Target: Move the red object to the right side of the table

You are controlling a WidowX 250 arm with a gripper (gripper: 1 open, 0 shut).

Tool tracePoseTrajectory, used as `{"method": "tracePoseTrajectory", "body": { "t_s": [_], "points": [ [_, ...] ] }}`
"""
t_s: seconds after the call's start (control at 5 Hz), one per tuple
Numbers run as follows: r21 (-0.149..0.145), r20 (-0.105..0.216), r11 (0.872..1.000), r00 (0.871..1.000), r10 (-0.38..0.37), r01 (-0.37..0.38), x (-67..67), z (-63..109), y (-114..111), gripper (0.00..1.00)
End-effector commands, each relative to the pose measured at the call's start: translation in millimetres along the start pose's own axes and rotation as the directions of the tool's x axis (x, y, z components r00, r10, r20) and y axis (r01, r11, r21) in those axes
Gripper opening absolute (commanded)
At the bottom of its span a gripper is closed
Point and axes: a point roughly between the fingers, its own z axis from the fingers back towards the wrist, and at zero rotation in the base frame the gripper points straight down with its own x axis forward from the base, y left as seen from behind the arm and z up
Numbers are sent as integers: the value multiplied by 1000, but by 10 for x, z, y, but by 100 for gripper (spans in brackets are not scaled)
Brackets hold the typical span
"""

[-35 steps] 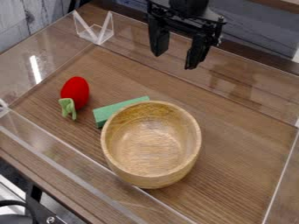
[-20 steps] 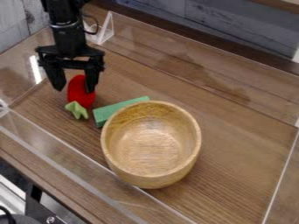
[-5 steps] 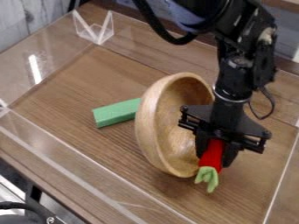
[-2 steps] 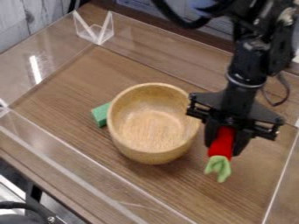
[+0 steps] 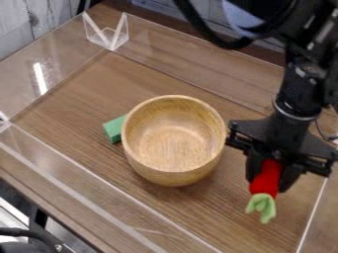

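The red object (image 5: 267,180), a small strawberry-like toy with a green leafy end (image 5: 262,207) pointing down, hangs between the fingers of my gripper (image 5: 270,170) at the right side of the table (image 5: 79,99). The gripper is shut on it from above, close to the right acrylic wall. Whether the green end touches the wood I cannot tell.
A wooden bowl (image 5: 173,138) sits upright in the middle of the table, left of the gripper. A flat green block (image 5: 115,127) peeks out behind the bowl's left rim. Clear acrylic walls (image 5: 314,222) enclose the tabletop; the right wall is very near the gripper.
The gripper carried the red object further right and slightly toward the front. The bowl still sits flat where it was.
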Motion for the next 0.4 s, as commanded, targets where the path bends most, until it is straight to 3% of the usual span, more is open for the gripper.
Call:
{"method": "tracePoseTrajectory", "body": {
  "t_s": [0.0, 0.2],
  "points": [
    [-27, 50, 999, 998, -40, 41, 79, 223, -143, 0],
    [-18, 53, 994, 993, -106, 107, 142, 305, -229, 0]
  ]
}}
